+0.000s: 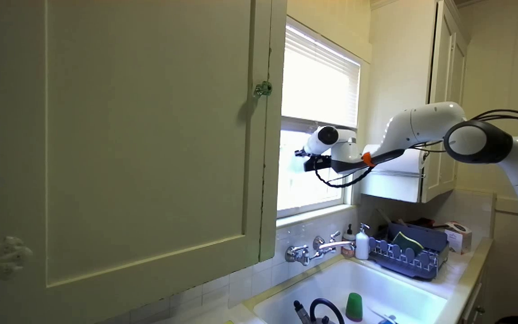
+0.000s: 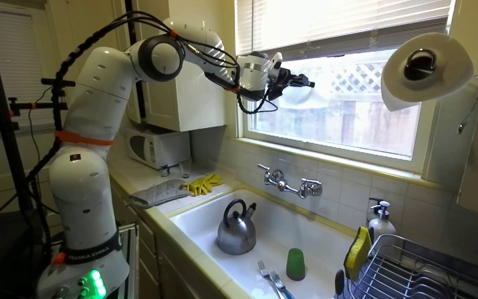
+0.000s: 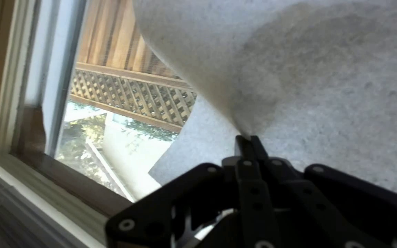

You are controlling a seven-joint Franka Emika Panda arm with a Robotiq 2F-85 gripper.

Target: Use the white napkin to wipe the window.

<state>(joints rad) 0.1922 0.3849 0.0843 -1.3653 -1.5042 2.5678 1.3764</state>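
The tool is clamped on the white napkin — it hangs below, near the window.

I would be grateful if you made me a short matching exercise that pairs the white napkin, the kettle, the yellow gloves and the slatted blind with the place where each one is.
Things:
1. white napkin
2. kettle
3. yellow gloves
4. slatted blind

Places:
A. standing in the sink
B. drawn over the upper part of the window
C. pinched between the fingertips of the gripper
D. lying on the counter

Right pairs: 1-C, 2-A, 3-D, 4-B
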